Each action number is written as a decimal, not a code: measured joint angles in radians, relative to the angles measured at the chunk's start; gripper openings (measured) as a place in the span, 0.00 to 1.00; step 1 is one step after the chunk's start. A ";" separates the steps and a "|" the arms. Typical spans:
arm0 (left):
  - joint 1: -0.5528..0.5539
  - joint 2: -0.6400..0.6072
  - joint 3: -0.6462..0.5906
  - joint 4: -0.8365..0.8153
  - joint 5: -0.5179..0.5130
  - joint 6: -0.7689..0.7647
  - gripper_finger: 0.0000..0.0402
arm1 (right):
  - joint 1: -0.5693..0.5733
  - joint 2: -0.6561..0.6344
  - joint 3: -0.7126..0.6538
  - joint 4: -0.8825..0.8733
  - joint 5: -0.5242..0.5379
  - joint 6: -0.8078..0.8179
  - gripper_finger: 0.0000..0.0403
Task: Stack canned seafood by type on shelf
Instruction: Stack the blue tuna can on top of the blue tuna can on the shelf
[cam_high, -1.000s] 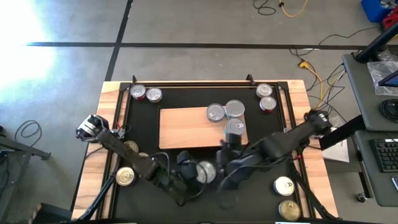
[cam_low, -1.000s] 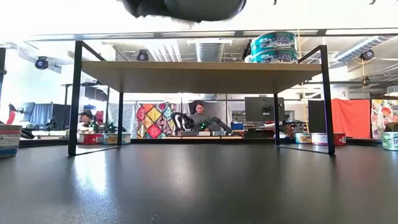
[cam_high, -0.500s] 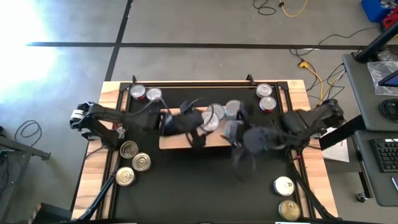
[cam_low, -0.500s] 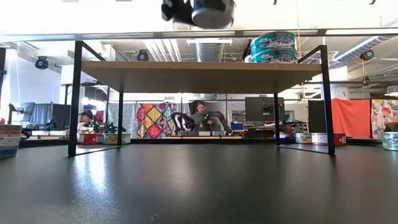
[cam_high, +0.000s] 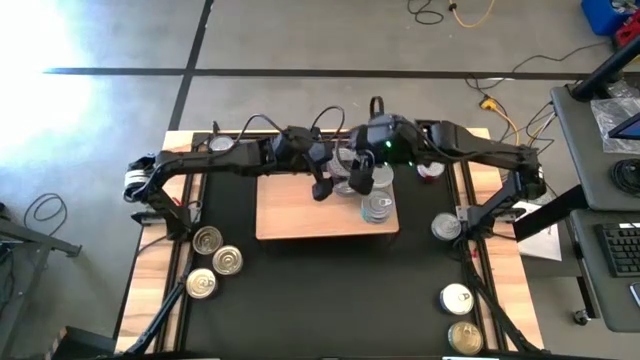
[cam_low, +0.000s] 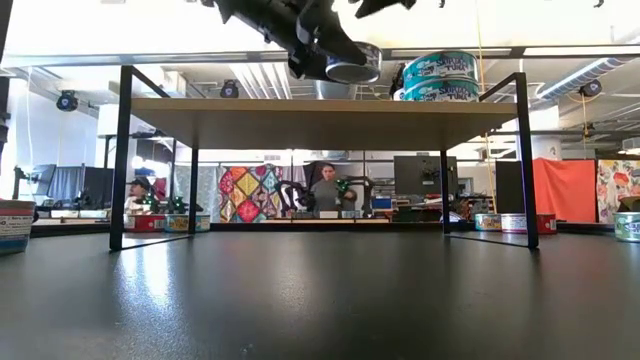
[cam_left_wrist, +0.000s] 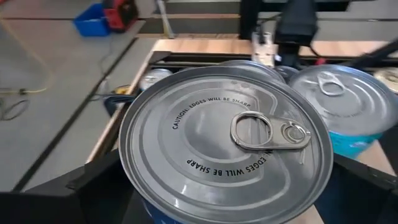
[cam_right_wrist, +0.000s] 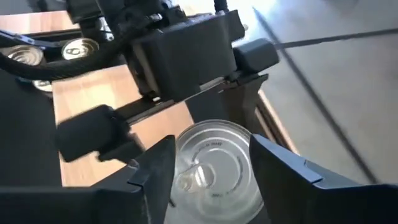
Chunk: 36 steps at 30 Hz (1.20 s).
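the job is only partly done. my left jaws (cam_high: 320, 184) are wide around a silver tin (cam_left_wrist: 227, 143) and hold it up over the shelf (cam_high: 300, 210). it is not set down yet. my right jaws (cam_right_wrist: 211, 177) are over the shelf too, with another tin (cam_right_wrist: 212, 163) between them. i cannot tell if they grip it or just sit beside it.

from above i count four tin tops over the shelf, and one may be the tin i carry. from the side, two blue tins (cam_low: 440, 78) sit stacked on it.

at least eight tins wait on the black surface (cam_high: 330, 290): three at the front left (cam_high: 207, 239), three on the right (cam_high: 457, 298), one at the back left (cam_high: 220, 147) and a red one at the back right (cam_high: 430, 168). my arms may hide more
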 joint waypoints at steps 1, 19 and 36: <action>0.003 0.002 -0.001 -0.003 0.025 0.012 0.96 | -0.021 -0.002 -0.023 0.024 -0.049 0.000 0.46; 0.075 0.082 -0.006 -0.013 0.258 0.160 0.96 | -0.065 -0.182 -0.511 0.492 -0.092 -0.066 0.27; 0.067 0.119 -0.006 0.028 0.231 0.070 0.96 | -0.064 -0.133 -0.524 0.490 -0.084 -0.045 0.09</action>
